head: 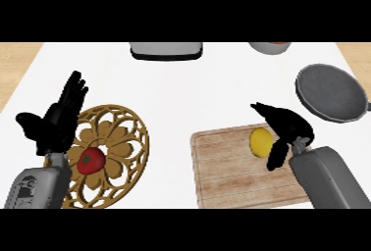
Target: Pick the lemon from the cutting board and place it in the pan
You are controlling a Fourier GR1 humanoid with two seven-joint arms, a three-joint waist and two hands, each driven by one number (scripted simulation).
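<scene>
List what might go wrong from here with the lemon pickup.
1. The lemon lies mostly uncovered beside the right hand; closing may send it rolling across the cutting board.
2. The pan sits near the right edge of the counter; a low carry might bump its rim.

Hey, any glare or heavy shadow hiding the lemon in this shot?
Head view: even light, no glare on the counter; no dark shadow on the cutting board; only the right hand covers the right edge of the lemon.
</scene>
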